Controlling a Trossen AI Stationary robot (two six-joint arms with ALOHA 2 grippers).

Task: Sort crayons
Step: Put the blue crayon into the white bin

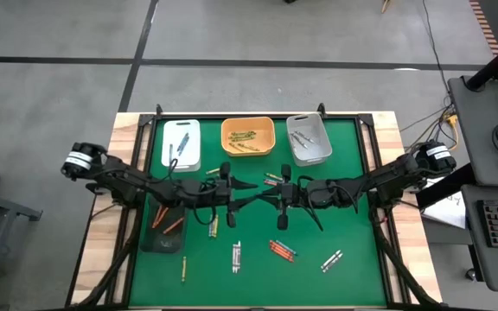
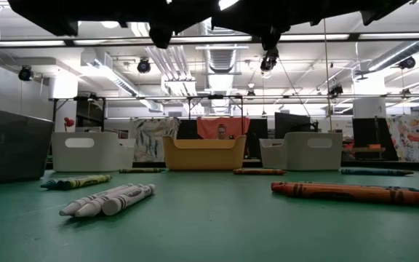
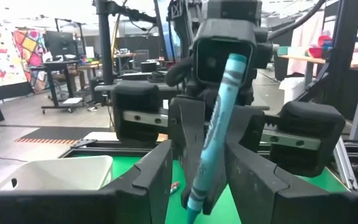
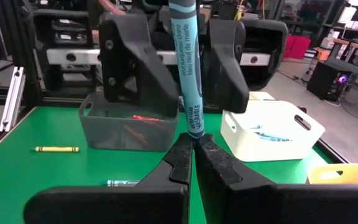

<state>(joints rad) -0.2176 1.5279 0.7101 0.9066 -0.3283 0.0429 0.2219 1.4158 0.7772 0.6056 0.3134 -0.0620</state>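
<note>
A light-blue crayon (image 4: 187, 62) is held over the middle of the green table between my two grippers, which meet tip to tip. My right gripper (image 4: 192, 146) comes from the right and is shut on the crayon; it also shows in the high view (image 1: 272, 192). My left gripper (image 3: 197, 186) comes from the left (image 1: 234, 187) and is open. Its fingers (image 4: 138, 68) stand on either side of the crayon's upper part, and I see no touch. Loose crayons lie on the table: white ones (image 1: 236, 255), red-orange ones (image 1: 282, 250), grey-white ones (image 1: 331, 259) and a yellow one (image 1: 182, 269). My right gripper pinches the blue crayon's lower end (image 4: 195, 127) between its two fingertips. The fingers come about level from the table's right. The crayon stands up steeply from the fingertips, a little tilted, lifted clear of the table.
At the far edge stand a white tray (image 1: 181, 142), an orange tray (image 1: 247, 136) and a grey tray (image 1: 308, 138), each with crayons in it. A dark tray (image 1: 164, 233) with red-orange crayons sits at the left. More crayons lie near the centre (image 1: 213, 226).
</note>
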